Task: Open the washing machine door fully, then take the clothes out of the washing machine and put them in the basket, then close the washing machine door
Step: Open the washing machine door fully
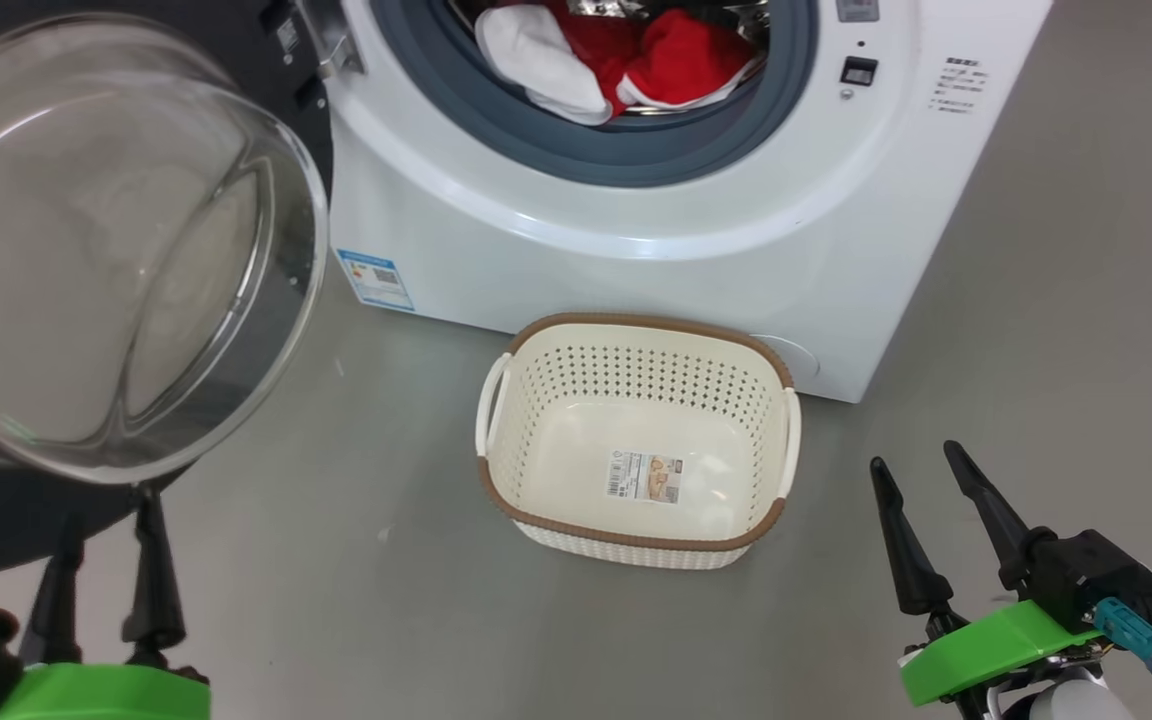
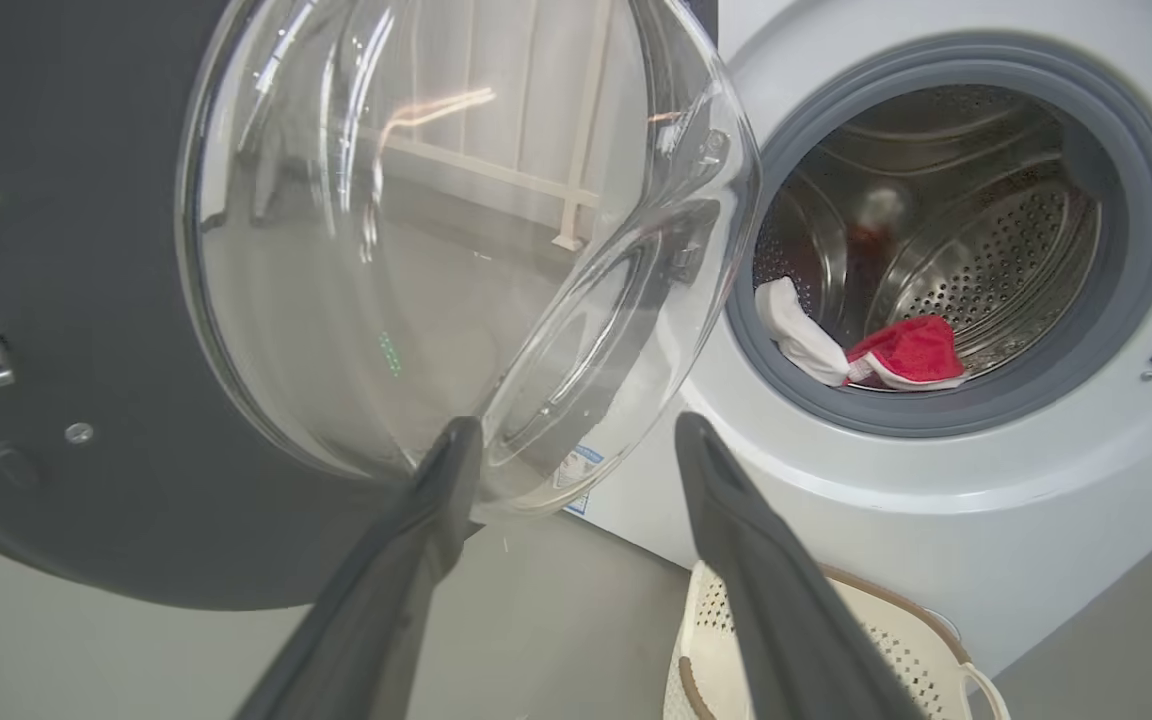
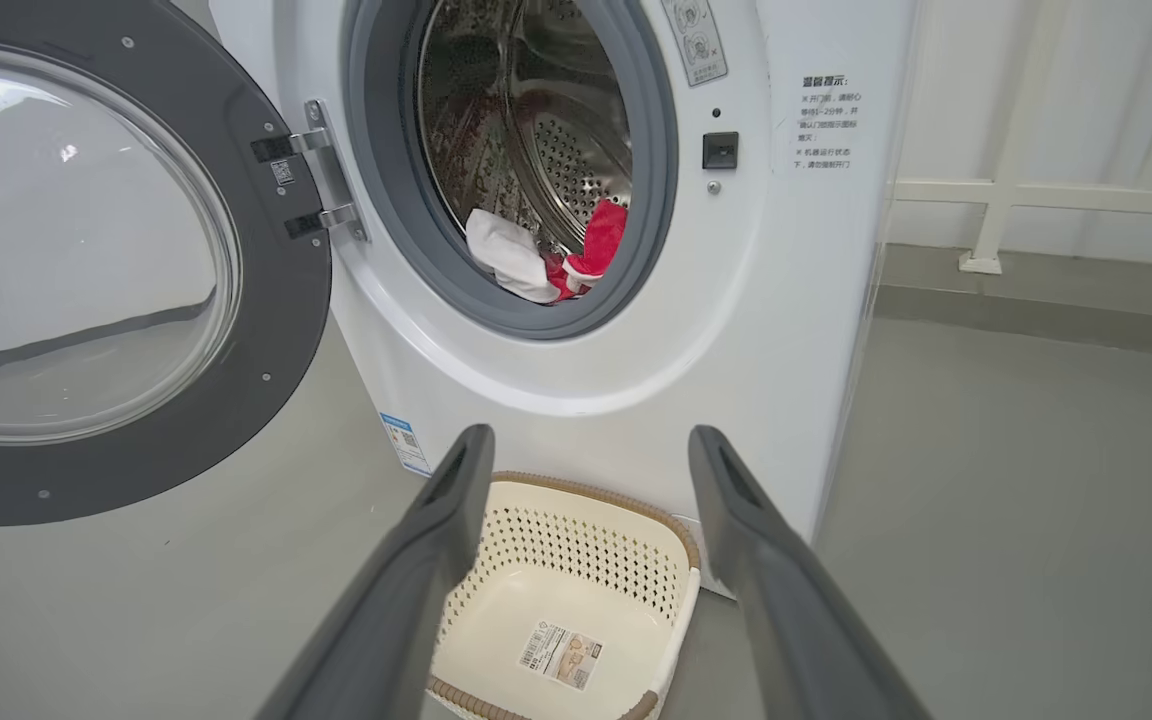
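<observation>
Lying behind gasket (image 1: 636, 160), red clothes (image 1: 681, 60) — white trim

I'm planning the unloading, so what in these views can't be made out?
- Clothes: the head view's top edge cuts off the drum, so the count is unclear.
- Their lower part: hidden behind the gasket in both wrist views.
- Label in the basket: the print is too small in every view.
- Door: cut off by the head view's left edge.
</observation>
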Controlling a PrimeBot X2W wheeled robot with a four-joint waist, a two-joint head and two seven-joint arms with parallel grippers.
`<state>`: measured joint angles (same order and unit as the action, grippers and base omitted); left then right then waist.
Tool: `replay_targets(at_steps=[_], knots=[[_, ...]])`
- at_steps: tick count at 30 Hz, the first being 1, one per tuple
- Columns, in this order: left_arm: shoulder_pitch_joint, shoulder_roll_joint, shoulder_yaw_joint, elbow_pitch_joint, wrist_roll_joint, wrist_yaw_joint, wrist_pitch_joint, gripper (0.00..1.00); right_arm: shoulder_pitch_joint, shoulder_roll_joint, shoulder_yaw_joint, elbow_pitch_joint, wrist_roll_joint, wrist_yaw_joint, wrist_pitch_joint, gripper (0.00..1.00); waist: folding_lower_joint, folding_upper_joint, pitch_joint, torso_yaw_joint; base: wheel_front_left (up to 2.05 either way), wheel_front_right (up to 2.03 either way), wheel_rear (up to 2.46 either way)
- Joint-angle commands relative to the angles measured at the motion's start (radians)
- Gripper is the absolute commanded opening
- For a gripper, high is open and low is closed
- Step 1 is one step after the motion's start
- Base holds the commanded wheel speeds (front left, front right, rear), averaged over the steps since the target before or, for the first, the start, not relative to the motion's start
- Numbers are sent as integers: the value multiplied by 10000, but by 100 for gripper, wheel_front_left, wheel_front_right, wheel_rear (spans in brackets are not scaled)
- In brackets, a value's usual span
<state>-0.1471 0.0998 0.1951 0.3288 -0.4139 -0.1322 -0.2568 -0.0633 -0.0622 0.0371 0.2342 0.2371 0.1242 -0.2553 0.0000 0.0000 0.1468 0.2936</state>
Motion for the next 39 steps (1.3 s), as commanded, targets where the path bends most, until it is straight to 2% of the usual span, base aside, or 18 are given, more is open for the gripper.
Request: replay_targets(at_steps=[1, 9, 17, 28, 39], knots=[[-14, 250, 280, -310, -81, 16, -49, 100, 3, 7, 187, -288, 1, 65, -65, 100, 0, 0, -73, -141, 0, 0, 0], [431, 311, -860, -1070, -138, 15, -49, 100, 264, 62, -128, -475, 68, 65, -65, 100, 0, 0, -117, -905, 0, 0, 0], [434, 480, -1559, -1400, -219, 15, -49, 100, 419, 99, -590, -695, 180, 65, -65, 100, 0, 0, -11, -1677, 0, 0, 0], [523, 597, -2002, -1548, -385, 15, -49, 100, 438, 117, -1009, -908, 331, 65, -65, 100, 0, 0, 79, -2651, 0, 0, 0], [569, 565, -2043, -1568, -422, 15, -49, 100, 477, 119, -1149, -970, 442, 65, -65, 100, 0, 0, 69, -2940, 0, 0, 0]])
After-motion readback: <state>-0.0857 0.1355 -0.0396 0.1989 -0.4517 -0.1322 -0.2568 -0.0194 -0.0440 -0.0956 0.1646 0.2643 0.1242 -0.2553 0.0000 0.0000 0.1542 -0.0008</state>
